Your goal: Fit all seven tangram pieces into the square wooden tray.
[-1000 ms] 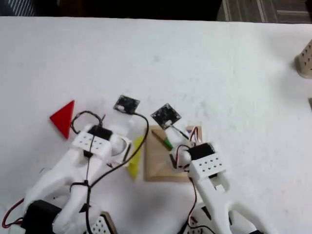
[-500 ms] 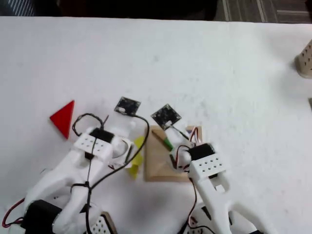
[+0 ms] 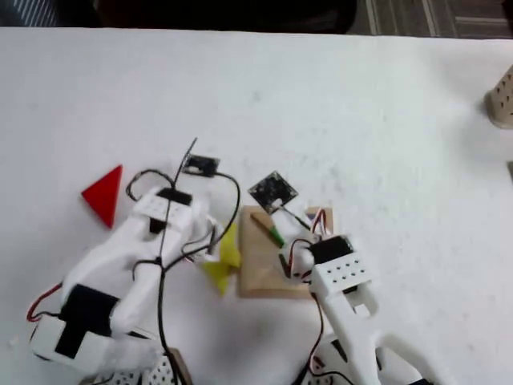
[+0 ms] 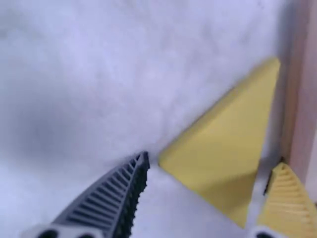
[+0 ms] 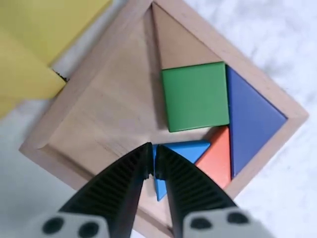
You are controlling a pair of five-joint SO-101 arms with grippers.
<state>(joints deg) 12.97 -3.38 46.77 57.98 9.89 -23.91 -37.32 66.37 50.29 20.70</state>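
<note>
The square wooden tray [image 5: 85, 74] holds a green square [image 5: 195, 96], a dark blue triangle [image 5: 252, 119], an orange parallelogram, a small light-blue triangle [image 5: 171, 151] and a wood-coloured triangle; the rest of its floor is bare wood. My right gripper [image 5: 154, 163] hangs shut and empty above the light-blue piece. A yellow triangle [image 4: 228, 148] lies on the table against the tray's outer edge [image 4: 303, 99]. My left gripper [image 4: 213, 161] is open and straddles it, black finger [image 4: 126, 193] at one corner, yellow finger [image 4: 285, 203] by the tray. In the high view a red triangle [image 3: 104, 195] lies apart, left of the left arm [image 3: 152, 241].
The tray [image 3: 260, 273] sits between both arms near the table's front. A perforated wooden block [image 3: 501, 96] stands at the right edge. White tabletop stretches open behind and to the right of the arms. A small wooden corner [image 3: 175, 367] shows under the left arm.
The left arm has swung and leaned over, its wrist now lower toward the yellow triangle, which has tilted slightly. The right arm and the tray have stayed put.
</note>
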